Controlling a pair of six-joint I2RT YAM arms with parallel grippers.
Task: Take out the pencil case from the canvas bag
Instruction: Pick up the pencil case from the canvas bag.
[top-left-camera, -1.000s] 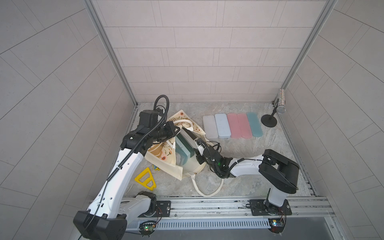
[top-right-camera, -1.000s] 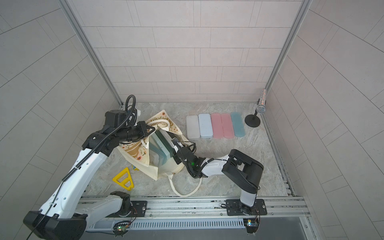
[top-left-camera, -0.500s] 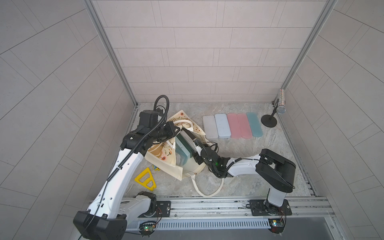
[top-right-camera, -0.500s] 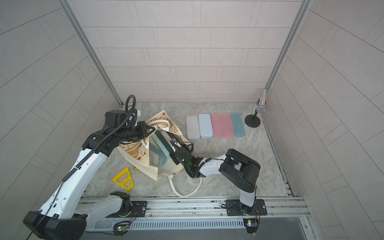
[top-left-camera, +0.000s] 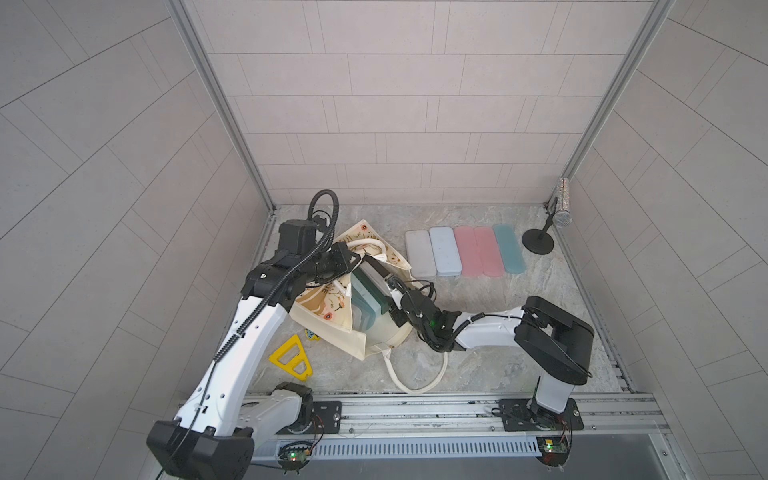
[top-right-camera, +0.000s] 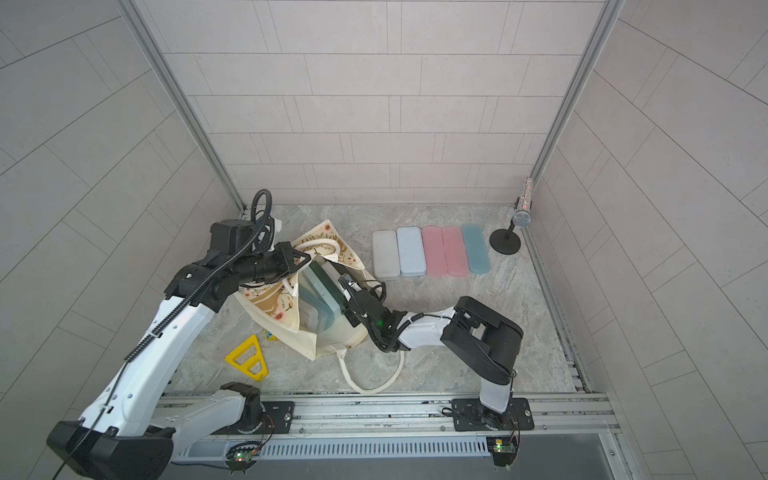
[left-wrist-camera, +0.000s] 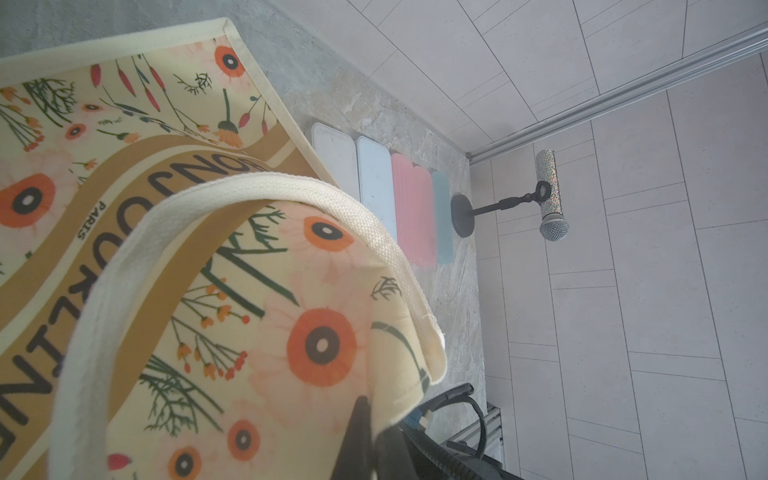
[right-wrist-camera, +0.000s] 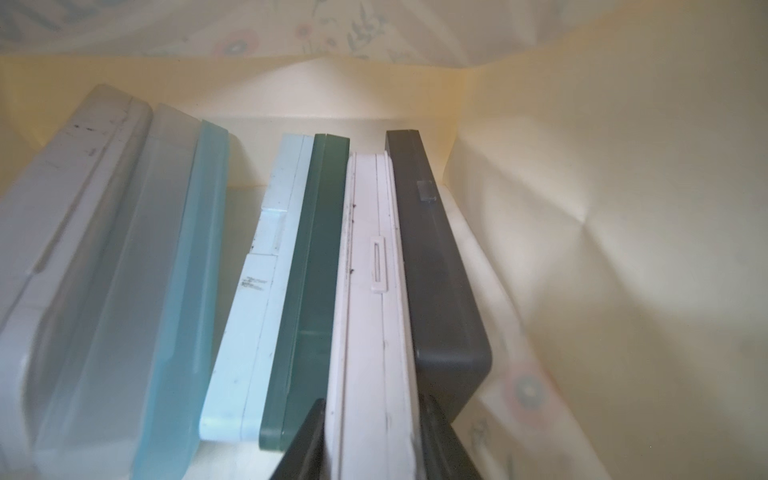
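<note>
While the left gripper (top-left-camera: 351, 261) pinches the rim of the canvas bag (top-left-camera: 332, 318) with jaws shut, the right gripper (right-wrist-camera: 370, 442) reaches inside, jaws closed on a white pencil case (right-wrist-camera: 370, 299) standing among other cases (right-wrist-camera: 309, 270).

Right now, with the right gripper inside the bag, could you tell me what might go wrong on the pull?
1. The right gripper clamps only the near end of the white pencil case, so it may slip.
2. That case sits tight between the dark green case and grey case; they may drag out too.
3. The left gripper pinches just the rim of the canvas bag; the bag could shift.
</note>
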